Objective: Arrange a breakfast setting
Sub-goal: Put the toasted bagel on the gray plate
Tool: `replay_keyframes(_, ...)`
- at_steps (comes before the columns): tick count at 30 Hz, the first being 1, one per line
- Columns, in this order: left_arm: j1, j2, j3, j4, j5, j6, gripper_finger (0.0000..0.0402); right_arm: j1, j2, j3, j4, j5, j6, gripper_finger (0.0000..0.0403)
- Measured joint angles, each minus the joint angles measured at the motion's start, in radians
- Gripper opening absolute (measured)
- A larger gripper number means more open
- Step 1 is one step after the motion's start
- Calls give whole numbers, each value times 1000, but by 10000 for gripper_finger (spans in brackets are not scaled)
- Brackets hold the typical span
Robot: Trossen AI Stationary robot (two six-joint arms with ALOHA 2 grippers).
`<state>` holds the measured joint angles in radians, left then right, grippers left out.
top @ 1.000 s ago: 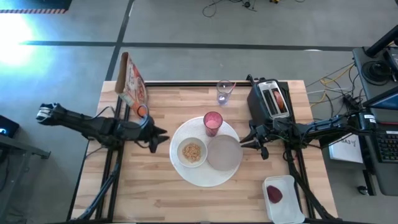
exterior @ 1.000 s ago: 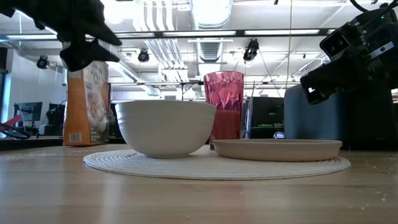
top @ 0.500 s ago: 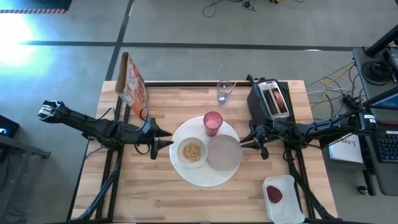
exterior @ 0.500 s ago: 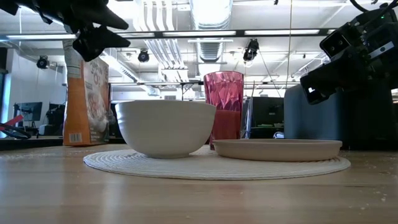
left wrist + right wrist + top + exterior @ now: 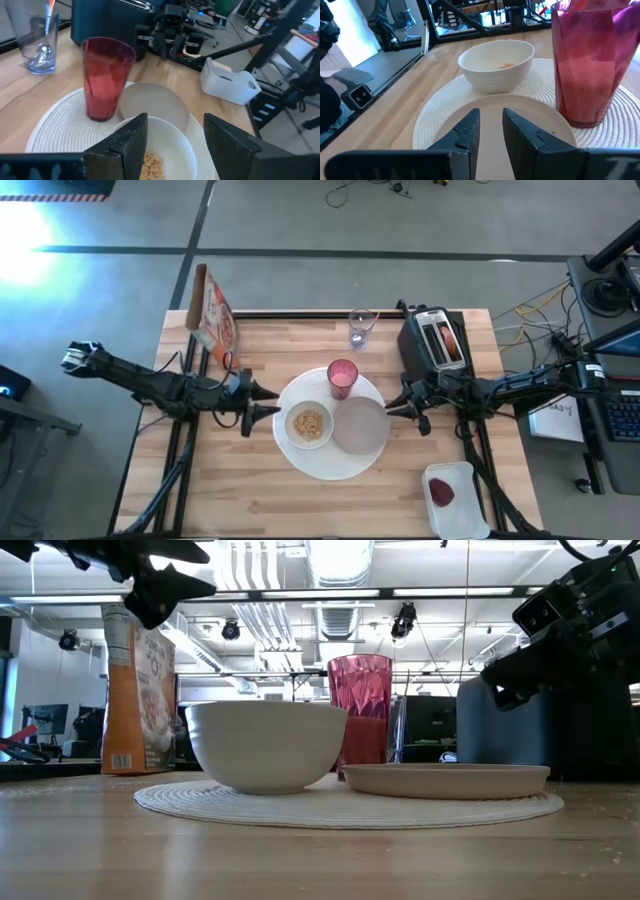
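Note:
A big round white woven placemat lies mid-table. On it stand a small white bowl with cereal, a pink cup and a small pale round plate. My left gripper is open and empty, hovering at the placemat's left edge; in the left wrist view it faces the bowl. My right gripper hovers at the small plate's right edge, its fingers narrowly apart and empty. The dark-red fruit lies in a white tray. A browned piece sits in a toaster slot.
A dark toaster stands at the far right, close to my right arm. A clear glass with a utensil in it stands behind the cup. A cereal box stands at the far left. Bare wood lies along the near edge.
My left gripper has gone toward the table's right edge, up to the placemat's left rim, and has risen a little and turned at the wrist. My right arm and the dishes have kept still.

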<state>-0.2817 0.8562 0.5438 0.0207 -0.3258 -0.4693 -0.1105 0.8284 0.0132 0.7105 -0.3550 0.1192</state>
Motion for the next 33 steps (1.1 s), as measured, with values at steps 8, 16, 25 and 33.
replay_keyframes(8, 0, 1, 0, 4, 30, 18, 176, -1, 0, 0, 1, 1, 0, 82)
replay_keyframes(16, 0, 1, 0, 43, 30, 113, 176, -1, 0, 0, 13, 77, 2, 74)
replay_keyframes(25, 0, 2, 0, 47, 30, 121, 176, 1, 0, 0, 35, 78, 233, 80)
replay_keyframes(33, 0, 2, 0, 43, 30, 121, 176, 2, 2, 0, 51, 92, 316, 75)
